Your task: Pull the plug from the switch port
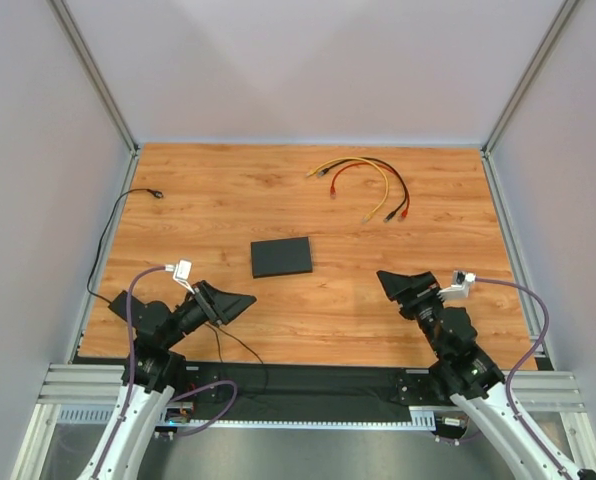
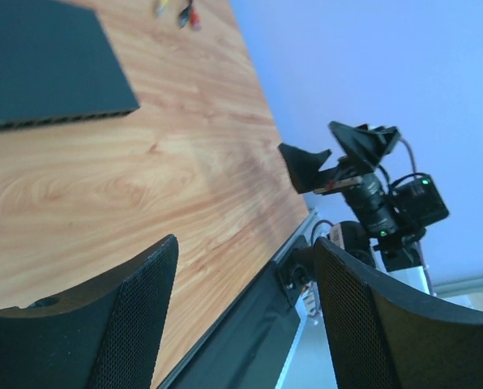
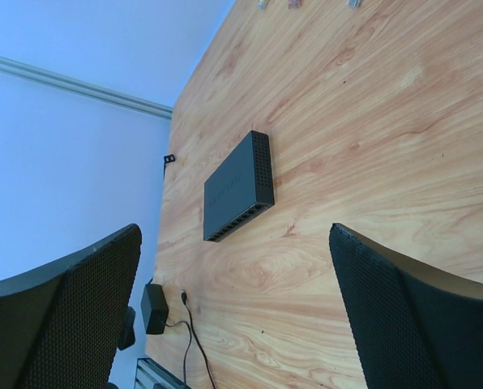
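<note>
Switch (image 1: 281, 257) lies flat near the middle of the wooden table (image 1: 218, 200), its port row turned toward our bases. It sits between our two arms and apart from both. Our left gripper (image 1: 236, 301) hovers well above the table, near and to the left of the switch, jaws spread wide with nothing between them. Our right gripper (image 1: 394, 282) hangs on the other side, likewise wide open and empty. Patch cables (image 1: 363, 180) in yellow, red and black lie loose toward the far edge, well apart from the switch. A black lead (image 1: 156, 194) trails along the left edge.
</note>
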Motion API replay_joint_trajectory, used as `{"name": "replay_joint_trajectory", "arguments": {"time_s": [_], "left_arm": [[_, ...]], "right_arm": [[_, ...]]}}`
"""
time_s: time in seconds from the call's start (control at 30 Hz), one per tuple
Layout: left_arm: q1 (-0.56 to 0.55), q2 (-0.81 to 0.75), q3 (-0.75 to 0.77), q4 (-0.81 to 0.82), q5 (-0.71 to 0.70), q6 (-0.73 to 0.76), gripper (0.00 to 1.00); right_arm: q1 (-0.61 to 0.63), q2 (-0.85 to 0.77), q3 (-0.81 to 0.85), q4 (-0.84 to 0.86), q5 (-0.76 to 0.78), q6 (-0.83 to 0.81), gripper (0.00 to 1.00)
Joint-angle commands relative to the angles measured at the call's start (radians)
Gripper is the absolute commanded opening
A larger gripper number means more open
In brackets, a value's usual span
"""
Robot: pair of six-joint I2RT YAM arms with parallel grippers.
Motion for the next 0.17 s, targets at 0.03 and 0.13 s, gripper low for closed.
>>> {"name": "replay_joint_trajectory", "arguments": {"time_s": [0.03, 0.13], "left_arm": [[-0.004, -0.135, -0.13, -0.201, -0.037, 0.016, 0.76], [-0.004, -0.101, -0.13, -0.186, -0.04, 0.025, 0.76]], "right_arm": [[0.002, -0.041, -0.139, -0.221, 0.027, 0.011, 1.0], [0.005, -0.041, -0.139, -0.232, 0.03, 0.013, 1.0]]}}
